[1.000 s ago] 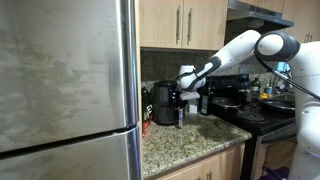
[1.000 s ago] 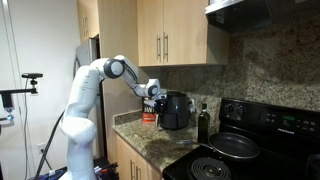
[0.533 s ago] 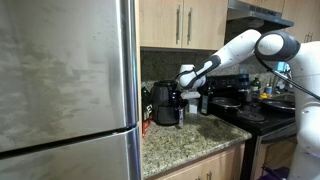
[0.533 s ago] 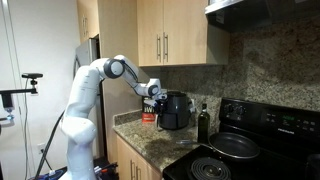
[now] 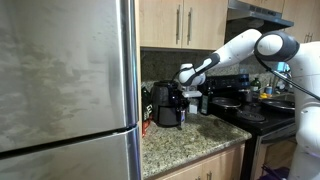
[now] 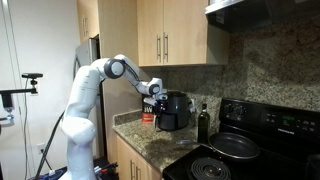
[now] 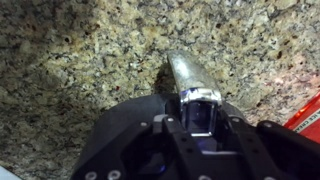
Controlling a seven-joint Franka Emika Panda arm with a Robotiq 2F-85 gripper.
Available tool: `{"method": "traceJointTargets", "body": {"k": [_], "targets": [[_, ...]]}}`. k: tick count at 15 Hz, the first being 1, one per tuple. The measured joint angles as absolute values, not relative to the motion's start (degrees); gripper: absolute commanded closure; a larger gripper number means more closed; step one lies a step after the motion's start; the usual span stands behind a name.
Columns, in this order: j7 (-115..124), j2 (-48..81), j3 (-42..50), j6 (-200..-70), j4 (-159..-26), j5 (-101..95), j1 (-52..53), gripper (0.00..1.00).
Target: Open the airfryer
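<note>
The black glossy airfryer [image 5: 163, 104] stands on the granite counter next to the fridge, and it also shows in an exterior view [image 6: 177, 110]. My gripper [image 5: 184, 97] is at its front, on the drawer handle, as an exterior view [image 6: 157, 100] also shows. In the wrist view the glossy handle [image 7: 188, 75] runs between my fingers [image 7: 200, 112] above the speckled counter. The fingers look shut on it. The drawer front is mostly hidden by the gripper.
A stainless fridge [image 5: 65, 80] stands beside the airfryer. A red box [image 6: 147, 116] sits behind the gripper. A slim dark bottle [image 6: 203, 124] stands on the far side of the airfryer. A black stove with pans [image 6: 236, 147] lies beyond it. Wooden cabinets hang overhead.
The gripper has shifted slightly away from the airfryer body with the handle, and the drawer looks a little further out.
</note>
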State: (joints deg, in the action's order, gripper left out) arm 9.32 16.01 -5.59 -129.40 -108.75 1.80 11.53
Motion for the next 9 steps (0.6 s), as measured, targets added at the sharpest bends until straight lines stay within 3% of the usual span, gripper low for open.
{"method": "traceJointTargets", "body": {"k": [9], "targets": [[7.0,16.1,-5.7,-124.4,-107.9,2.9,11.1,0.91]]}}
